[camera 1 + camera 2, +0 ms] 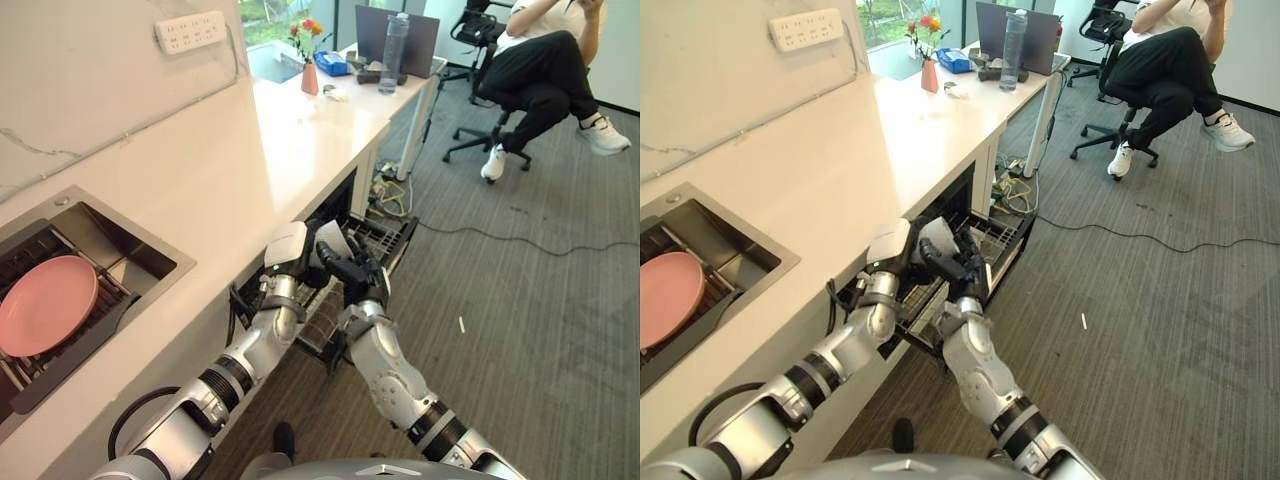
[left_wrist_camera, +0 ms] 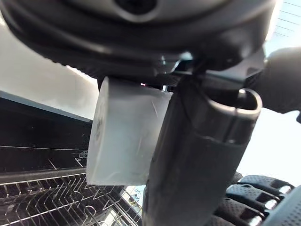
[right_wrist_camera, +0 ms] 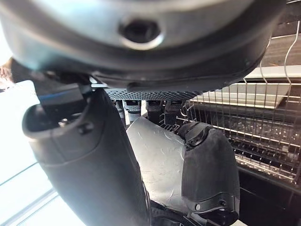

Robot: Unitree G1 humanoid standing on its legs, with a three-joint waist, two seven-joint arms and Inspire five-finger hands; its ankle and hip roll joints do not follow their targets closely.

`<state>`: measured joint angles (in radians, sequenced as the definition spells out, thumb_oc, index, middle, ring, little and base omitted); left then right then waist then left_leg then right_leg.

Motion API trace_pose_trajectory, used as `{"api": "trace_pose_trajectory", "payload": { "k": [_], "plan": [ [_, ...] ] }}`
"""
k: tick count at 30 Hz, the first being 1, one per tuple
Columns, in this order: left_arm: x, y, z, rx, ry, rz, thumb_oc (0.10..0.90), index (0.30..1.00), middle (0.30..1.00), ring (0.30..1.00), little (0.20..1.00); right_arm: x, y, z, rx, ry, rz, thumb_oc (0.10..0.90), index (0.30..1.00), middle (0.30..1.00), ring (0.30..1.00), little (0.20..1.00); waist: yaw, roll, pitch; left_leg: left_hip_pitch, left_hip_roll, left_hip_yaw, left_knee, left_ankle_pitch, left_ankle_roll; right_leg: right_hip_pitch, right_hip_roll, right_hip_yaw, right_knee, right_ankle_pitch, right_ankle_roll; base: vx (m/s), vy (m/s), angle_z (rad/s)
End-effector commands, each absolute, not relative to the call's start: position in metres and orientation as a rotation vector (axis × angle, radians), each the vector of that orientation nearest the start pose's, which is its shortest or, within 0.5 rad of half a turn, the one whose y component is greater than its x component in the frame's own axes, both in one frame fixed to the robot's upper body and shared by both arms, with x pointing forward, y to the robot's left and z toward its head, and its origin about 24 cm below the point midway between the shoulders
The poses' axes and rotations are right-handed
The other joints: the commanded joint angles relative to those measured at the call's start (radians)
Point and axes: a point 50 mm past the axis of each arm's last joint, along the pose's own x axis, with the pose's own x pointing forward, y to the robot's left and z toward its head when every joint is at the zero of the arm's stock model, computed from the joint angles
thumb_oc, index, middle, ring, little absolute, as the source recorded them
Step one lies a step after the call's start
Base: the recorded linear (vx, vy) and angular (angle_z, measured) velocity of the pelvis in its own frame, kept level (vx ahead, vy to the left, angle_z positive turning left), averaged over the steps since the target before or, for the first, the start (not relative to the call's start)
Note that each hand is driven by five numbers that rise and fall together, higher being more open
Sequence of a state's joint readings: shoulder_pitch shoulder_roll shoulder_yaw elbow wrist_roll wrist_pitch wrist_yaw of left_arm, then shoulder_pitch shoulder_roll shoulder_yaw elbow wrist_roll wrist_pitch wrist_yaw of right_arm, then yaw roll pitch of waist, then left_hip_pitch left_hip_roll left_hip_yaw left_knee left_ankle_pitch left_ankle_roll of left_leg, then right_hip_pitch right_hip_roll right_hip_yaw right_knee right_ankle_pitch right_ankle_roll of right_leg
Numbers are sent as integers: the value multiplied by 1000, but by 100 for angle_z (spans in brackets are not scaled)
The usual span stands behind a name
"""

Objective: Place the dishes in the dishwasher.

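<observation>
At the far left, a pink plate (image 1: pixel 45 303) lay flat on a rack inside the sink (image 1: pixel 150 258), which was set into a long white surface (image 1: pixel 200 170). A white power strip (image 1: pixel 190 31) hung on the wall above that surface. Toward the middle, below the surface's edge, the dishwasher (image 1: pixel 345 205) stood open with its wire rack (image 1: pixel 385 240) pulled out over the grey carpet (image 1: pixel 540 330). Both robot hands met at the front of that rack. The left hand (image 1: pixel 290 248) reached in from the lower left, its white-covered thumb beside a pale dish (image 1: pixel 938 236); whether its fingers were curled could not be told. Just to its right, the right hand (image 1: pixel 352 268) had its dark fingers (image 3: pixel 209 174) open beside the dish's pale edge, over the rack's wires. At the far end of the surface stood a small vase of flowers (image 1: pixel 309 60), a clear water bottle (image 1: pixel 393 52) and an open laptop (image 1: pixel 400 40). At the far right, a person (image 1: pixel 545 60) sat in an office chair (image 1: pixel 490 140), well apart from the robot.
</observation>
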<state>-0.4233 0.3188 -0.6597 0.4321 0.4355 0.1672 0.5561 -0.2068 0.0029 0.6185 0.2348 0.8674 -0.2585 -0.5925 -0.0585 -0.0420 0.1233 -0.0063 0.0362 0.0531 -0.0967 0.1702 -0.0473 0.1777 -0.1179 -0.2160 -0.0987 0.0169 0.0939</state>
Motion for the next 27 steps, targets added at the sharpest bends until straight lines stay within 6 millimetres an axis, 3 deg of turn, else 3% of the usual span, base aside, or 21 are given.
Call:
{"api": "trace_pose_trajectory", "payload": {
  "k": [1, 2, 3, 12, 27],
  "plan": [
    [337, 66, 112, 1016, -569, 45, 400, 300, 300, 300, 300, 258, 18, 68, 816, 232, 146, 800, 900, 900, 900, 900, 32, 42, 0, 136, 6, -9, 9, -225, -2, -45, -15, -9, 21, 27, 52, 0, 0, 0],
    [337, 66, 112, 1012, -567, 41, 400, 300, 300, 300, 300, 258, 18, 67, 820, 236, 146, 582, 573, 573, 573, 573, 33, 41, 0, 136, 6, -10, 9, -224, -3, -44, -15, -10, 21, 27, 52, 0, 0, 0],
    [336, 64, 111, 1004, -562, 32, 400, 300, 300, 300, 300, 258, 18, 65, 824, 246, 138, 400, 300, 300, 300, 300, 35, 42, -1, 136, 7, -12, 9, -224, -3, -43, -14, -12, 21, 25, 51, 0, 0, 0],
    [337, 60, 116, 980, -572, 27, 400, 300, 300, 300, 300, 266, 14, 72, 884, 225, 96, 400, 300, 300, 300, 300, 35, 41, -6, 136, 10, -18, 9, -224, -5, -40, -11, -15, 19, 19, 50, 1, -1, 0],
    [335, 50, 123, 939, -595, -31, 400, 300, 300, 300, 300, 282, -9, 105, 1001, 67, 26, 400, 300, 300, 300, 300, 32, 55, -19, 145, 10, -26, 9, -224, -4, -30, -13, -25, 20, 10, 50, 0, 0, 0]
  ]
}}
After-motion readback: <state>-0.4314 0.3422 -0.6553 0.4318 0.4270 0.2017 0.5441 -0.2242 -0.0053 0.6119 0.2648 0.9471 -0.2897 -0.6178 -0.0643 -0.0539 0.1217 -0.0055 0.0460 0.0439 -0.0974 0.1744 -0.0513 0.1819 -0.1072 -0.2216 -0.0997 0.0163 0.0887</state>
